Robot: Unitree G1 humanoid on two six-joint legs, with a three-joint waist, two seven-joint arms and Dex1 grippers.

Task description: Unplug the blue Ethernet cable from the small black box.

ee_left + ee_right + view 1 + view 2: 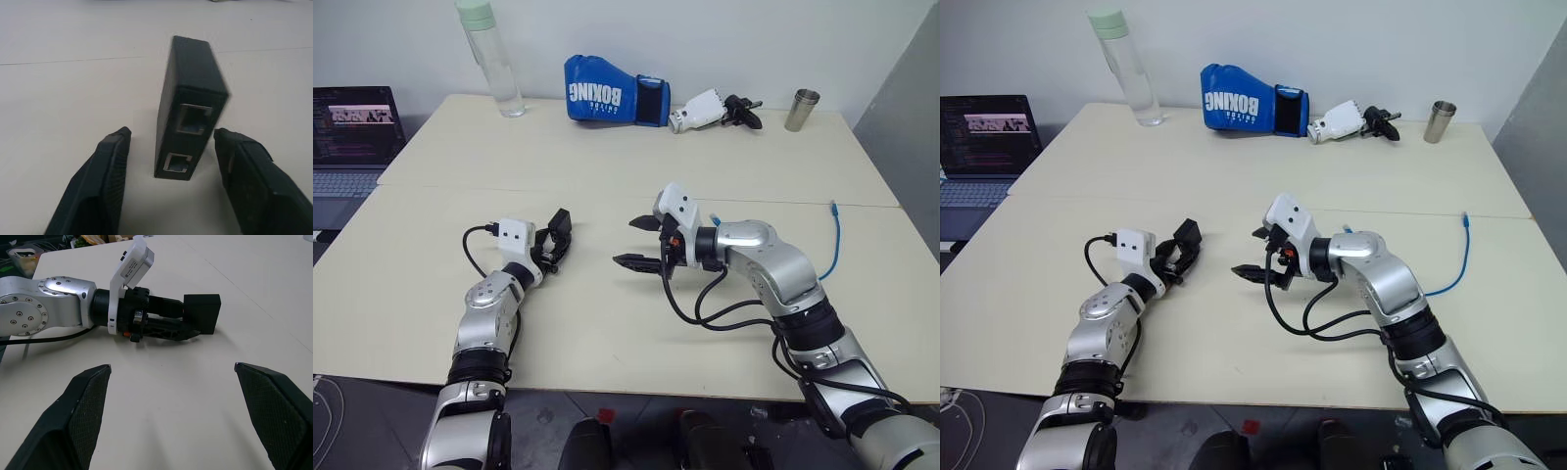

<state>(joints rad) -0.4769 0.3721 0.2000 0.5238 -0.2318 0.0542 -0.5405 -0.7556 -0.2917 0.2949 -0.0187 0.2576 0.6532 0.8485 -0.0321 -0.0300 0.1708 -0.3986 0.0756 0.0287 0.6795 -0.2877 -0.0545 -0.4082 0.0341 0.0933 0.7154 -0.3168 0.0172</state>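
Left eye view: both hands, left hand (555,245) and right hand (638,242), parted and empty above cream table (607,157).

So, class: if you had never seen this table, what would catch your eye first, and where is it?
Probably the big blue boxing glove at the table's far edge. Next, the small black box standing on edge between the left gripper's open fingers, both its sockets empty. The blue Ethernet cable lies loose on the table beside the robot's right arm.

Blue Ethernet cable (833,242) partly behind right arm
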